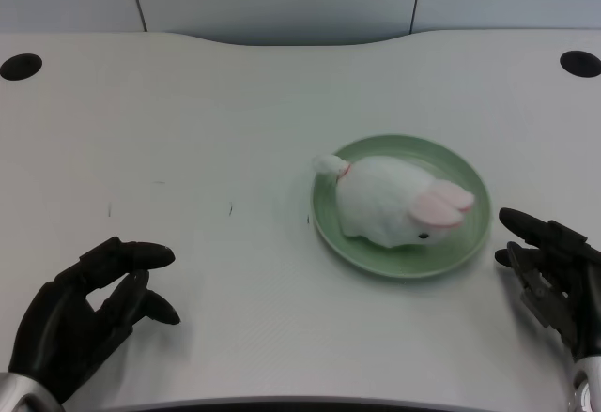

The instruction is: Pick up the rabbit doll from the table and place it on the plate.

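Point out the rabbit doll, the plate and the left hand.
rabbit doll (383, 201): head view, on the middle of its white body.
plate (467, 185): head view, on the bare green rim at its right side.
left hand (80, 313): head view, on the palm, behind the spread fingers.

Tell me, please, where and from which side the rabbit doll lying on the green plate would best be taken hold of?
Probably around the round white body of the rabbit doll, from above. It lies low on the plate, whose raised rim hinders a sideways approach. The ears and tail are small and floppy. The left robot hand is open and nearer the tail end.
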